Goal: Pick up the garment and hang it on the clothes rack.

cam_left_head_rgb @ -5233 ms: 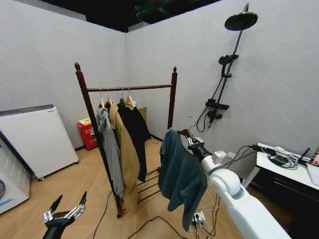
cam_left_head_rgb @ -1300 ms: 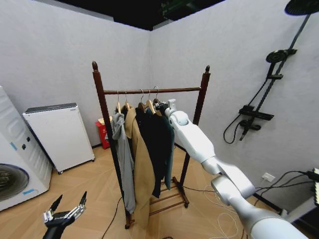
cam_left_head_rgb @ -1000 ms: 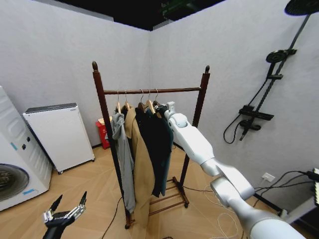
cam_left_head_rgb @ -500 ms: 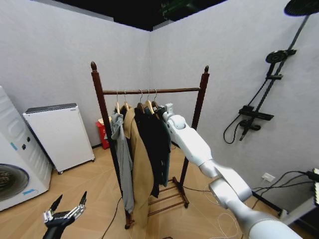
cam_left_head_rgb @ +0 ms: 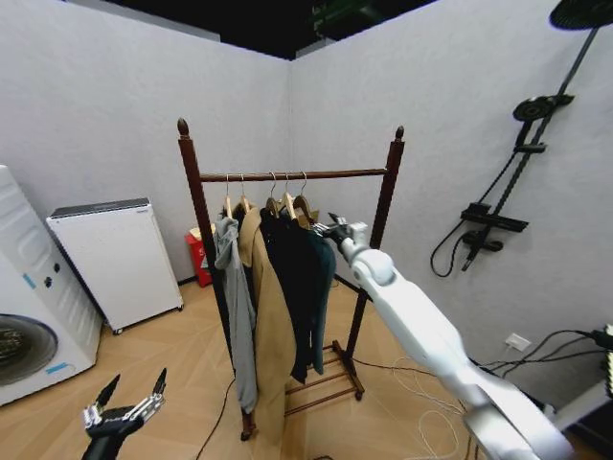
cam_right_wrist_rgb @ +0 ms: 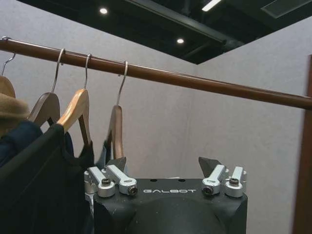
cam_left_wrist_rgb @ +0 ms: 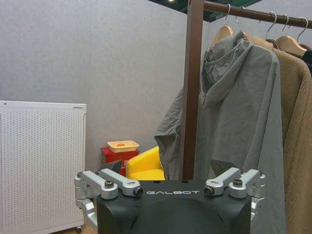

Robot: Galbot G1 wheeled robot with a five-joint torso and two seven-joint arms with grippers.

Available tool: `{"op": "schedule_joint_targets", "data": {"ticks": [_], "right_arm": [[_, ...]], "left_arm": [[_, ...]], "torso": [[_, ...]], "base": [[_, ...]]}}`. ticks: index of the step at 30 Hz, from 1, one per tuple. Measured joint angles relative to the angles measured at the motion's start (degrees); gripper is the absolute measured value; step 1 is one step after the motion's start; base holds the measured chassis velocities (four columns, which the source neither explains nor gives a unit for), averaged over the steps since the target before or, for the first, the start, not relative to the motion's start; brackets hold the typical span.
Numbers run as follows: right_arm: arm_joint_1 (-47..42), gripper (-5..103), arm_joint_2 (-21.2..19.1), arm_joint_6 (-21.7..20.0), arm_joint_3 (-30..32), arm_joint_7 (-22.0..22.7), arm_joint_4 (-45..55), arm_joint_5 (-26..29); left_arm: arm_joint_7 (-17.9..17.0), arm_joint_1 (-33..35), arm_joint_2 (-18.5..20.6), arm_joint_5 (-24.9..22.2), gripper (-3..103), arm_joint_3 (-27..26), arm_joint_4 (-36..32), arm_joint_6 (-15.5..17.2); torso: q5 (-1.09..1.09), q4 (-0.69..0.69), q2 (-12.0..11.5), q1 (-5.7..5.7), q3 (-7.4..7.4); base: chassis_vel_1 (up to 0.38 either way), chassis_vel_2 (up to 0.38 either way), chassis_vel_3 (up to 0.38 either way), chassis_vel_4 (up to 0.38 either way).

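A: How far along is the task judged to be?

B: The garment (cam_left_head_rgb: pixel 324 287) is seen hanging from the bar of the rack (cam_left_head_rgb: pixel 385 196) on a hanger, last in a row of 5, beside the dark coat (cam_left_head_rgb: pixel 292 287). The hanging is judged done; only a retreat is left.

A: And the grippers?

B: The right gripper (cam_left_head_rgb: pixel 335 229) is held just off the garment's shoulder, below the bar, fingers apart and nothing gripped. The left gripper (cam_left_head_rgb: pixel 123 414) is parked low, fingers spread and empty.

A: Is room left for moving?

B: Bare bar is seen between the last hanger (cam_right_wrist_rgb: pixel 115 131) and the right upright. Open floor lies in front; a white cabinet (cam_left_head_rgb: pixel 115 259) stands well apart.
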Motion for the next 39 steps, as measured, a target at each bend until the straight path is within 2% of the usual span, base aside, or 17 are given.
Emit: {"op": "schedule_joint_targets", "data": {"ticks": [2, 5, 7, 8, 9, 10, 12, 13, 17, 21, 23, 24, 27, 30, 39], "right_arm": [[-8.93, 92, -2.61, -1.04, 4.23, 4.46, 8.0, 1.49], [-10.45, 96, -2.91, -1.26, 5.22, 4.94, 9.29, 1.72], [-23.94, 100, -3.61, -2.64, 13.4, 7.93, 18.86, 2.04], [-23.94, 100, -3.61, -2.64, 13.4, 7.93, 18.86, 2.04], [-31.99, 100, -2.58, -3.42, 17.36, 9.62, 23.77, 2.0], [-31.99, 100, -2.58, -3.42, 17.36, 9.62, 23.77, 2.0], [-42.53, 100, -0.32, -3.44, 22.06, 10.09, 29.18, -0.06], [-42.53, 100, -0.32, -3.44, 22.06, 10.09, 29.18, -0.06], [-58.43, 100, 6.17, -1.27, 27.38, 9.8, 36.15, -6.57], [-62.92, 100, 9.27, 0.09, 29.34, 9.69, 38.69, -9.63], [-69.31, 100, 13.94, 2.38, 31.42, 9.64, 42.14, -14.39], [-69.31, 100, 13.94, 2.38, 31.42, 9.64, 42.14, -14.39], [-74.89, 100, 18.14, 5.35, 31.68, 9.71, 44.5, -19.22], [-76.27, 100, 19.66, 6.07, 31.24, 9.7, 45.26, -20.59], [-76.94, 100, 20.12, 7.46, 30.54, 9.61, 44.98, -22.54]], "left_arm": [[0.01, 0.0, 0.0, 0.0, 100, 0.0, 0.0, 0.0], [-0.01, 0.01, 0.0, 0.0, 100, 0.0, 0.0, 0.0], [-0.04, 0.0, 0.0, 0.0, 100, -0.01, 0.0, 0.0], [-0.04, 0.0, 0.0, 0.0, 100, -0.01, 0.0, 0.0], [-0.04, 0.0, 0.0, 0.0, 100, -0.01, 0.0, 0.0], [-0.04, 0.0, 0.0, 0.0, 100, -0.01, 0.0, 0.0], [-0.04, 0.0, 0.0, 0.0, 100, -0.01, 0.0, 0.0], [-0.04, 0.0, 0.0, 0.0, 100, -0.01, 0.0, 0.0], [-0.03, 0.0, 0.0, 0.0, 100, -0.01, 0.0, 0.0], [-0.04, 0.0, 0.0, 0.0, 100, 0.0, 0.0, 0.0], [-0.04, 0.01, 0.0, 0.0, 100, -0.01, 0.0, 0.0], [-0.04, 0.01, 0.0, 0.0, 100, -0.01, 0.0, 0.0], [-0.04, 0.0, 0.0, 0.0, 100, -0.01, 0.0, 0.0], [-0.04, 0.0, 0.0, 0.0, 100, -0.01, 0.0, 0.0], [-0.04, 0.01, 0.0, 0.0, 100, -0.01, 0.0, 0.0]], "torso": [[0.0, 0.05, 0.0, 0.0, 0.0], [-0.01, 0.06, 0.0, 0.0, 0.0], [-0.03, 0.06, 0.01, -0.01, 0.0], [-0.03, 0.06, 0.01, -0.01, 0.0], [-0.01, 0.05, 0.01, 0.0, 0.0], [-0.01, 0.05, 0.01, 0.0, 0.0], [-0.03, 0.05, 0.01, -0.01, -0.01], [-0.03, 0.05, 0.01, -0.01, -0.01], [-0.02, 0.05, 0.01, -0.01, 0.0], [-0.04, 0.06, 0.01, -0.01, -0.01], [-0.04, 0.05, 0.01, -0.01, 0.0], [-0.04, 0.05, 0.01, -0.01, 0.0], [-0.04, 0.04, 0.01, -0.01, 0.0], [-0.03, 0.05, 0.01, -0.01, 0.0], [-0.03, 0.05, 0.0, 0.01, 0.01]], "base": [[0.0, 0.0, 0.0, 0.0], [0.0, 0.0, 0.0, 0.0], [0.0, 0.0, 0.0, 0.0], [0.0, 0.0, 0.0, 0.0], [0.0, 0.0, 0.0, 0.0], [0.0, 0.0, 0.0, 0.0], [0.0, 0.0, 0.0, 0.0], [0.0, 0.0, 0.0, 0.0], [0.0, 0.0, 0.0, 0.0], [0.0, 0.0, 0.0, 0.0], [0.0, 0.0, 0.0, 0.0], [0.0, 0.0, 0.0, 0.0], [-0.017, -0.017, -0.023, -0.02], [-0.056, -0.055, -0.068, -0.07], [-0.077, -0.086, -0.074, -0.078]]}}
